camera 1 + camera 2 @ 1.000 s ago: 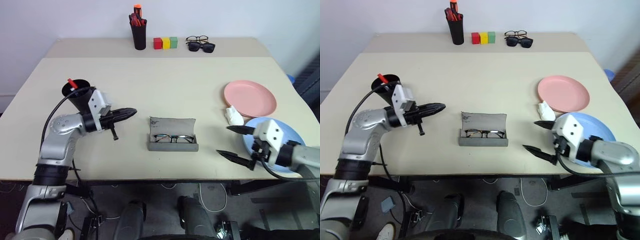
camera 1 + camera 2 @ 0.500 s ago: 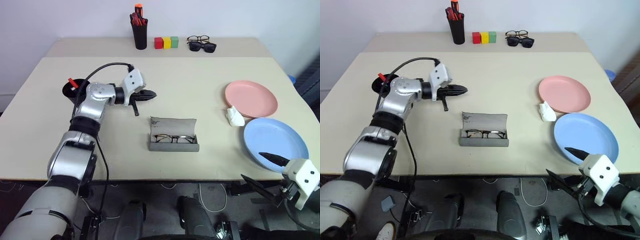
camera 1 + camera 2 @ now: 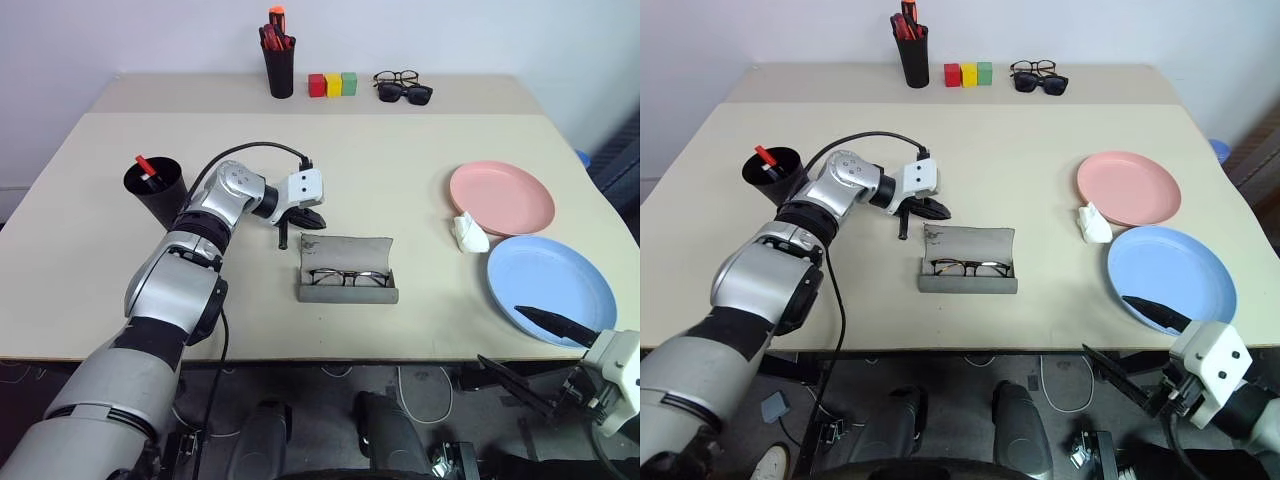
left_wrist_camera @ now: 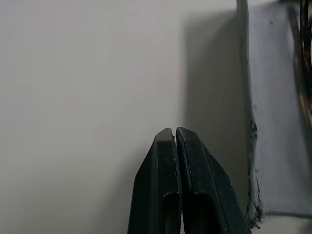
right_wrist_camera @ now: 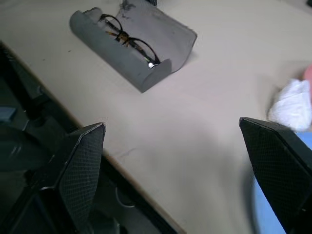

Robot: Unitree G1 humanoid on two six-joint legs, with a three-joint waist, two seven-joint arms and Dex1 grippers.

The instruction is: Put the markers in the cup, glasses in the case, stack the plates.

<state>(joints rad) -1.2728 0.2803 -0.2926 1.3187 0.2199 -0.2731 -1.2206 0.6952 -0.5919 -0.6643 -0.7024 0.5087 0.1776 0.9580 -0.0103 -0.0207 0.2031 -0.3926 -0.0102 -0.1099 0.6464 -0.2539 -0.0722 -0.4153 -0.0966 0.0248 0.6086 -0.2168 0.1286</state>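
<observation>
The grey case (image 3: 346, 268) lies open at the table's middle, the thin black glasses (image 3: 347, 277) resting in its trough. My left gripper (image 3: 312, 222) is shut and empty, its tip just off the upper left corner of the raised lid (image 4: 278, 122). The black cup (image 3: 153, 190) stands at the left with a red-capped marker (image 3: 143, 163) sticking out. On the right the pink plate (image 3: 501, 197) and the blue plate (image 3: 550, 288) lie side by side. My right gripper (image 3: 500, 336) is open and empty, above the table's front edge, near the blue plate.
At the back stand a black pen pot (image 3: 280, 70) full of red pens, three coloured blocks (image 3: 332, 85) and two other pairs of spectacles (image 3: 402, 88). A crumpled white tissue (image 3: 470, 232) lies between the two plates.
My left arm swung right from the cup to the case's lid corner, staying shut. My right gripper drew back off the blue plate to above the table's front edge.
</observation>
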